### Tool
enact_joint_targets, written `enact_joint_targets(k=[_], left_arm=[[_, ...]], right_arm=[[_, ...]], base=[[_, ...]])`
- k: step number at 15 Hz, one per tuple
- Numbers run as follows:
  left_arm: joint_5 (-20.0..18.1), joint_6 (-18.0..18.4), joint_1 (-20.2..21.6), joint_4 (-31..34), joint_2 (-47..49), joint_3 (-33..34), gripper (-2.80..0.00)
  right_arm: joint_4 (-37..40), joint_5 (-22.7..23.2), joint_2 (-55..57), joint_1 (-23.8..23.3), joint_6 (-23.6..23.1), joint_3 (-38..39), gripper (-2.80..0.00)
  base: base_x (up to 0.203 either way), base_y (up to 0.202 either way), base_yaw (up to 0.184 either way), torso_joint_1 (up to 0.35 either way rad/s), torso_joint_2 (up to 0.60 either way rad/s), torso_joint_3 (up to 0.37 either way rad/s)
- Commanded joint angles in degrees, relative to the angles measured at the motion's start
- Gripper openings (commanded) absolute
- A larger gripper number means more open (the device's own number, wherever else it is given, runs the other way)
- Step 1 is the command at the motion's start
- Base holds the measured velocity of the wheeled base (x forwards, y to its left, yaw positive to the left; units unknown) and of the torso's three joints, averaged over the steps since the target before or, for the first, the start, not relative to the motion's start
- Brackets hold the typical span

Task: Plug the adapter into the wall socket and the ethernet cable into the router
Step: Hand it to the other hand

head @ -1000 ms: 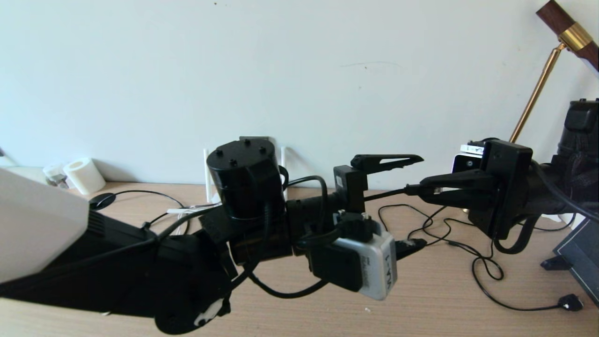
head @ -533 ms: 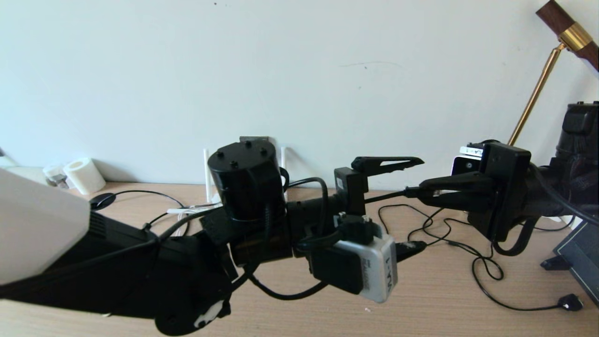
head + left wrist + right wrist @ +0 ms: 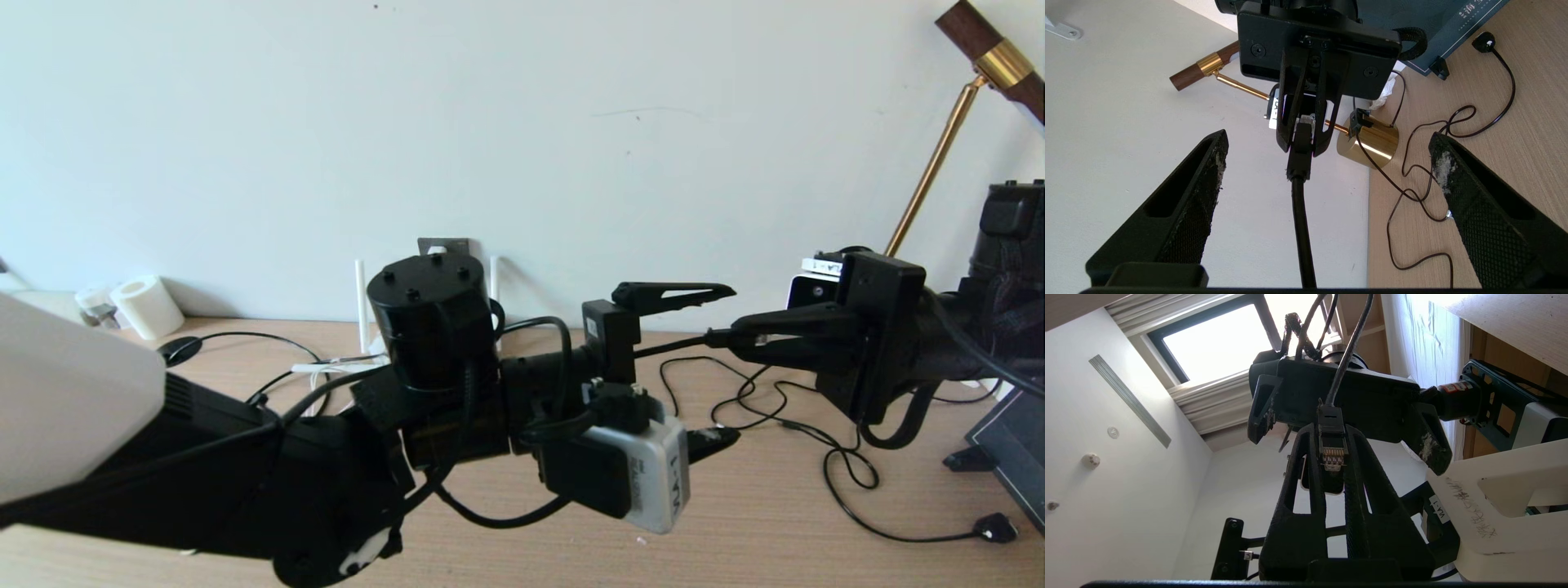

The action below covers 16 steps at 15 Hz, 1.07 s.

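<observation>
Between the right pincer's [image 3: 1333, 457] fingers, black ethernet cable [image 3: 1299, 196], clear-tipped plug.

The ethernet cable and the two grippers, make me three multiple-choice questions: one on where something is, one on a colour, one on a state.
1. Where is the plug of the thick black ethernet cable?
A. lying on the wooden desk
B. between the fingers of the right gripper
C. in the router

2. What colour is the round lamp base on the desk?
A. gold
B. red
C. white

3. How does the left gripper stand?
A. shut on the cable
B. shut on nothing
C. open, the cable running between its fingers untouched

Answers: 1 B, the right wrist view shows the plug with its contacts clamped between the two fingers. 2 A, the left wrist view shows a shiny gold cylinder. 3 C, the left wrist view shows both fingers spread wide of the cable.
</observation>
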Motion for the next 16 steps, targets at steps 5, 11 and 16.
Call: enact_joint_targets(k=[5,11,16], left_arm=[[-0.12,0.19,0.28,-0.40,0.27,-0.25,-2.80],[-0.08,0.19,-0.25,-0.49,0.90,-1.22,-2.80],[-0.08,0.19,-0.16,-0.63,0.88,-1.18,-2.80]], right_arm=[[-0.26,0.45,-0.39,0.44,0.42,0.67,-2.80],[-0.20,0.19,-0.21,1.30,-0.19,1.19,-2.80],[-0.18,0.19,-0.21,1.30,-0.29,1.19,-2.80]], base=[[0.000,0.000,0.000,0.000,0.00,0.000],[0.000,0.000,0.000,0.000,0.00,0.000],[0.000,0.000,0.000,0.000,0.00,0.000]])
